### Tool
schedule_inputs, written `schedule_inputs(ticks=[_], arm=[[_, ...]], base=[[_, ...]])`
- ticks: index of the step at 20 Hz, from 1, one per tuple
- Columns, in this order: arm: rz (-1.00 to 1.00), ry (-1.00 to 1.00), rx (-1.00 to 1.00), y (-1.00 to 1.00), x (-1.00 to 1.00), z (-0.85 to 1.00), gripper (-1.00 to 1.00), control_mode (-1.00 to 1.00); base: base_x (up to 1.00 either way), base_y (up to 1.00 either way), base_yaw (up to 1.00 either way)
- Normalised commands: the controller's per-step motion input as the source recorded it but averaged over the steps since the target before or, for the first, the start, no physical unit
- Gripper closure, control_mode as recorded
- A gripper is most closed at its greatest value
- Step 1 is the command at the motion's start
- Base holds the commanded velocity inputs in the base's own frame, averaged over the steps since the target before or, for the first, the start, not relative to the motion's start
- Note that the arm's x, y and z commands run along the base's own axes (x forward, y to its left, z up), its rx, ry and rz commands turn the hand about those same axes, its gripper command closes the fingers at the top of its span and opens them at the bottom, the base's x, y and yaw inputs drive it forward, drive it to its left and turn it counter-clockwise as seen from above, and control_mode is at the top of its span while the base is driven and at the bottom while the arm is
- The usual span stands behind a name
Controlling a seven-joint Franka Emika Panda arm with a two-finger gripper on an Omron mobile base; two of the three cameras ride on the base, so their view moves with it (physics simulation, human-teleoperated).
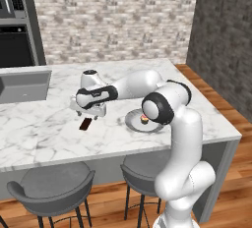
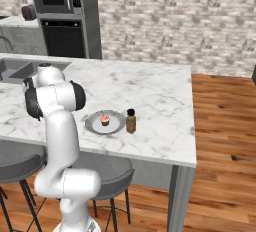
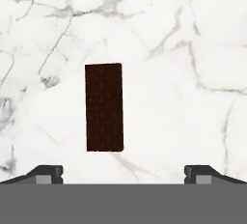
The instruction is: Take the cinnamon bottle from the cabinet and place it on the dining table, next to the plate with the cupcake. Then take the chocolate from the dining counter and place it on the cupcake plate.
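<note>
Left base view: the claw (image 1: 90, 113) hangs over the marble worktop (image 1: 49, 128), directly above the chocolate (image 1: 85, 124). The chocolate lies flat on the worktop, closer to the front edge than to the back edge. The plate (image 1: 132, 122) sits near the front edge, partly hidden by the arm, with the cupcake (image 1: 143, 119) on it.

Right base view: the plate (image 2: 94, 125) rests near the front edge of the worktop (image 2: 155, 96). The cupcake (image 2: 105, 120) stands at its centre. The cinnamon bottle (image 2: 131, 121) stands upright just beside the plate, on the side toward the worktop's right end.

Hand view: the claw (image 3: 123, 174) is spread wide and holds nothing. The fingertips (image 3: 46, 174) stand apart from the chocolate (image 3: 103, 107), which lies below them on the bare worktop (image 3: 193, 49).
</note>
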Motion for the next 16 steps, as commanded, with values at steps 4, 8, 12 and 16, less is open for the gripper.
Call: schedule_inputs(ticks=[4,8,12,16], arm=[[0.0,0.02,-0.06,0.0,0.01,-0.31,-1.0,-1.0],[0.0,0.03,-0.04,0.0,0.01,-0.41,-1.0,-1.0],[0.0,0.0,0.0,0.0,0.16,-0.26,-1.0,-1.0],[0.0,0.0,-0.01,0.12,0.29,-0.12,-1.0,-1.0]], base=[[0.0,0.0,0.0],[0.0,0.0,0.0],[0.0,0.0,0.0],[0.0,0.0,0.0]])
